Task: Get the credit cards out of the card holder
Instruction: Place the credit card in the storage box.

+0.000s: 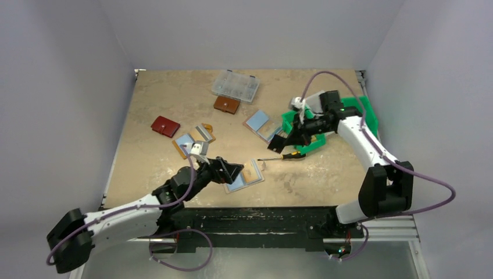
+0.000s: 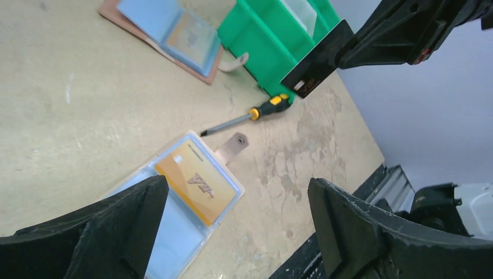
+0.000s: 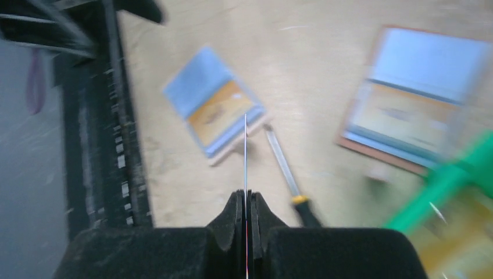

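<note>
The card holder (image 1: pixel 245 174) lies open near the table's front edge, pale blue inside, with a gold credit card (image 2: pixel 196 181) still in its right pocket and its snap tab (image 2: pixel 233 145) sticking out. My left gripper (image 1: pixel 230 170) hovers just above it, open, with nothing between the fingers (image 2: pixel 139 215). My right gripper (image 1: pixel 280 141) is shut on a black credit card (image 2: pixel 317 61), held above the table beside the green bin (image 1: pixel 366 110). In the right wrist view that card (image 3: pixel 245 151) shows edge-on, and the card holder (image 3: pixel 214 113) lies below it.
A yellow-and-black screwdriver (image 1: pixel 282 156) lies between the card holder and the bin. Two more open card holders (image 1: pixel 263 125) (image 1: pixel 193 141) lie farther back. A red wallet (image 1: pixel 165 126), a brown wallet (image 1: pixel 226 104) and a clear parts box (image 1: pixel 235 85) sit toward the far side.
</note>
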Controlling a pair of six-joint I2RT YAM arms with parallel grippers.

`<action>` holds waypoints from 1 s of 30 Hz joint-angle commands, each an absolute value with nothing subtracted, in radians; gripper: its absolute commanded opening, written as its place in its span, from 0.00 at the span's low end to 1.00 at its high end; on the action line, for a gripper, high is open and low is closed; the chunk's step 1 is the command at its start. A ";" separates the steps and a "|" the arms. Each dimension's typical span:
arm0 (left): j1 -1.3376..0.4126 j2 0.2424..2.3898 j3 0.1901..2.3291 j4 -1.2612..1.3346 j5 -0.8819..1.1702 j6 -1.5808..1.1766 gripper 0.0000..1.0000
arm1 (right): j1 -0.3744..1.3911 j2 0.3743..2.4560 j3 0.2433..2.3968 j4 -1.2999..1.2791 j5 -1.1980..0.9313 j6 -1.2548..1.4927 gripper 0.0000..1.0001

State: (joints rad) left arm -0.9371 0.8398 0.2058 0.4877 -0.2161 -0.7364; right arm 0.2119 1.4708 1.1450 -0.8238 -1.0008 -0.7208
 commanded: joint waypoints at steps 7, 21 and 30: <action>-0.936 0.409 0.225 0.004 -0.375 -0.683 1.00 | -0.251 1.417 1.400 -0.856 -0.513 -0.776 0.00; -0.936 0.503 0.231 -0.015 -0.361 -0.646 0.99 | -0.302 1.734 1.720 -0.892 -0.111 -0.868 0.00; -0.937 0.494 0.227 -0.015 -0.368 -0.645 0.99 | -0.307 1.907 1.809 -0.982 -0.098 -0.892 0.00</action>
